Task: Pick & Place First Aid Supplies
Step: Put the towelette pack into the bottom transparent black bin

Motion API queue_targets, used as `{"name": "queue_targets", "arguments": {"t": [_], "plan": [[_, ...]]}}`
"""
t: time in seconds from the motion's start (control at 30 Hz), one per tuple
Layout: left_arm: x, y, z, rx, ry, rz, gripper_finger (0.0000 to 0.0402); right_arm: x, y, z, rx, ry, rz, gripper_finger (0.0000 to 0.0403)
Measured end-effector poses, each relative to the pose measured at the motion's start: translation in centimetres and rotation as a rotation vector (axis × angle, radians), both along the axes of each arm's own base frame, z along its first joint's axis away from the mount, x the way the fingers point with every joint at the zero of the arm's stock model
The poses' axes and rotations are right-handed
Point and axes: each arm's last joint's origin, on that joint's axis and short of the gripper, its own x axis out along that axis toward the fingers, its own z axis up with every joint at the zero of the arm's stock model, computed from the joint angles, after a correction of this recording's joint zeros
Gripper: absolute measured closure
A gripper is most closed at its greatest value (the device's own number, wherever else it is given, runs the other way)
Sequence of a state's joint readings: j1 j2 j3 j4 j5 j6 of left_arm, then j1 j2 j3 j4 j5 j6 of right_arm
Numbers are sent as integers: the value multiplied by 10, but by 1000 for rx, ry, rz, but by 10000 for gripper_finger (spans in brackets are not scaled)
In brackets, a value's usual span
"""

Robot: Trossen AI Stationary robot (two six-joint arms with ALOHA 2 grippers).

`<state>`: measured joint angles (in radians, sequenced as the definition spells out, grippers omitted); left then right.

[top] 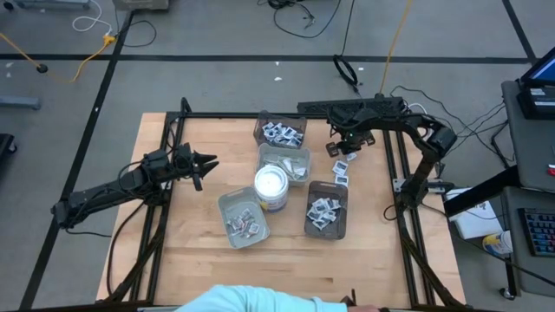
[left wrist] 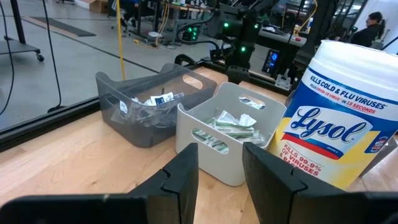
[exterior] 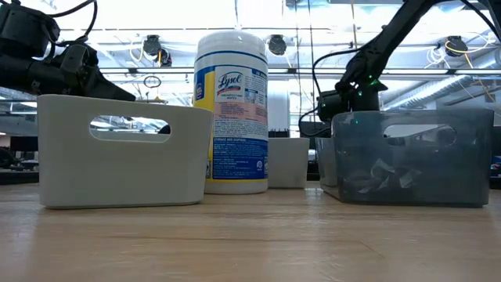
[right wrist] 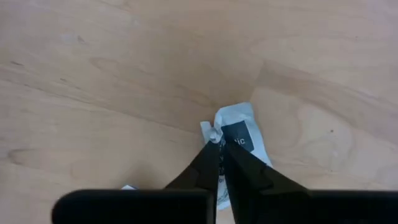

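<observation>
your right gripper (right wrist: 219,144) is pinched shut on a white packet (right wrist: 239,138) on the table (right wrist: 93,74); left gripper (left wrist: 221,165) hovers, fingers apart

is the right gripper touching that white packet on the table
Touching. In the right wrist view the right gripper has its jaws closed together on the edge of the white packet, which lies on the bare wooden table.

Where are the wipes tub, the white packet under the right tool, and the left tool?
Wipes tub (top: 270,185), high view, on its white lid.
White packet (right wrist: 244,138), right wrist view, on its dark printed patch.
Left tool (top: 208,166), high view, midway between its fingertips.
</observation>
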<state>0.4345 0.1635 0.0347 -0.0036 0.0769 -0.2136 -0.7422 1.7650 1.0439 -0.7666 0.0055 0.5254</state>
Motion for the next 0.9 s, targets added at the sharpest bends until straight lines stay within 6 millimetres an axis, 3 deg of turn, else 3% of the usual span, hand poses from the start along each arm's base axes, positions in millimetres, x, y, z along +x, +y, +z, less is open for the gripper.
{"name": "queue_targets", "arguments": {"t": [0.2, 0.6, 0.77, 0.9], "plan": [[0, 0, 0, 0, 0, 0, 273, -2, 0, 15, 17, -16, 37, 399], [0, 0, 0, 0, 0, 0, 273, -5, 5, 116, -12, -23, 196, 401], [0, 0, 0, 0, 0, 0, 273, -6, 14, 136, 1, -12, 228, 402], [0, 0, 0, 0, 0, 0, 273, 3, 29, 138, 2, -11, 309, 402]]}}
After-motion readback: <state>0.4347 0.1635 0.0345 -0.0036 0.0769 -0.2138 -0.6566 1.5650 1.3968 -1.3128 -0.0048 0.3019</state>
